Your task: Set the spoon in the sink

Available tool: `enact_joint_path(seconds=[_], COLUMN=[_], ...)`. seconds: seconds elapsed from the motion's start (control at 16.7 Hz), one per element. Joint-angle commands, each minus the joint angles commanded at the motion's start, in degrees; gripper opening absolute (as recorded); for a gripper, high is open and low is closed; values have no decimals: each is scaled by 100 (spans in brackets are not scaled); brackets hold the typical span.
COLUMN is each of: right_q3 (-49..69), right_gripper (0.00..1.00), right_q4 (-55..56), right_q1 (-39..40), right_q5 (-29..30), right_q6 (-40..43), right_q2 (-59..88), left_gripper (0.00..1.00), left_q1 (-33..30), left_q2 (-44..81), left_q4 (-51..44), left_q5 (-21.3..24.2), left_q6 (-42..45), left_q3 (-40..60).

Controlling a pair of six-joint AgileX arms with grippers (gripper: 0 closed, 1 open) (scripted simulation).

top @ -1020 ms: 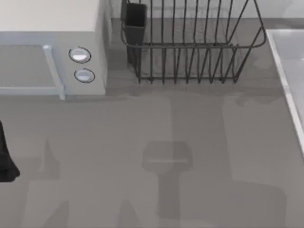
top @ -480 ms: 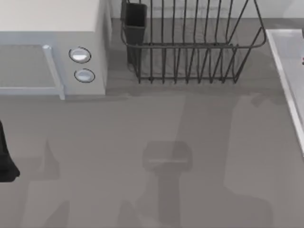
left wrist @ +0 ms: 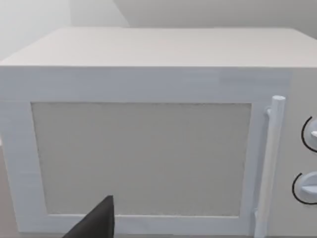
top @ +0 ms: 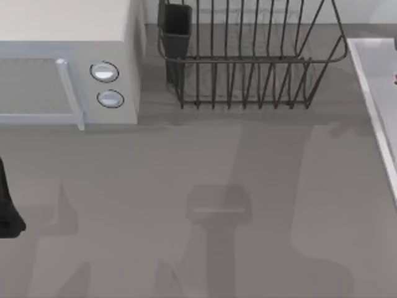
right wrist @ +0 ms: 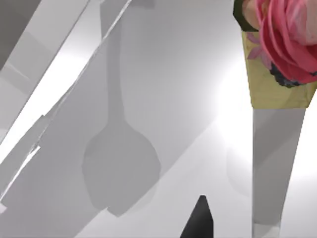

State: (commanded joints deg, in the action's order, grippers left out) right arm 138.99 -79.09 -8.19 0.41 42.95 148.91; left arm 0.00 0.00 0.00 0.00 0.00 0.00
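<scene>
The spoon [right wrist: 275, 69] has a yellow handle with a pink flower print and a grey metal part running toward the camera. It hangs above the pale floor of the sink [right wrist: 168, 74], with its shadow apart from it on the basin floor. My right gripper [right wrist: 233, 228] is shut on the spoon, and one dark fingertip [right wrist: 199, 220] shows beside it. In the top view the sink [top: 372, 74] lies at the right edge, with a pink speck of the spoon [top: 395, 77] over it. My left gripper [left wrist: 96, 223] is parked at the table's left, facing the microwave.
A white microwave [top: 68, 62] with two round knobs stands at the back left. A dark wire dish rack [top: 248, 56] with a black cup holder stands at the back middle, left of the sink's raised rim [top: 375, 130]. Arm shadows cross the grey table [top: 186, 186].
The arm shadows on the table have slid to the right. A pink speck of the spoon has come into the top view over the sink. The left arm has stayed still.
</scene>
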Motion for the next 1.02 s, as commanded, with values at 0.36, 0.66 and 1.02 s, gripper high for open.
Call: enact_joint_path(seconds=[0.36,0.66,1.02], right_q3=[0,0,0], right_gripper=[60,98,100], right_q4=[0,0,0], right_q1=[0,0,0], right_q5=[0,0,0], right_q6=[0,0,0], right_q2=[0,0,0], left_gripper=[100,100,100], left_q1=[0,0,0], left_q2=[0,0,0], left_q4=[0,0,0], left_q5=[0,0,0], left_q6=[0,0,0], left_q3=[0,0,0])
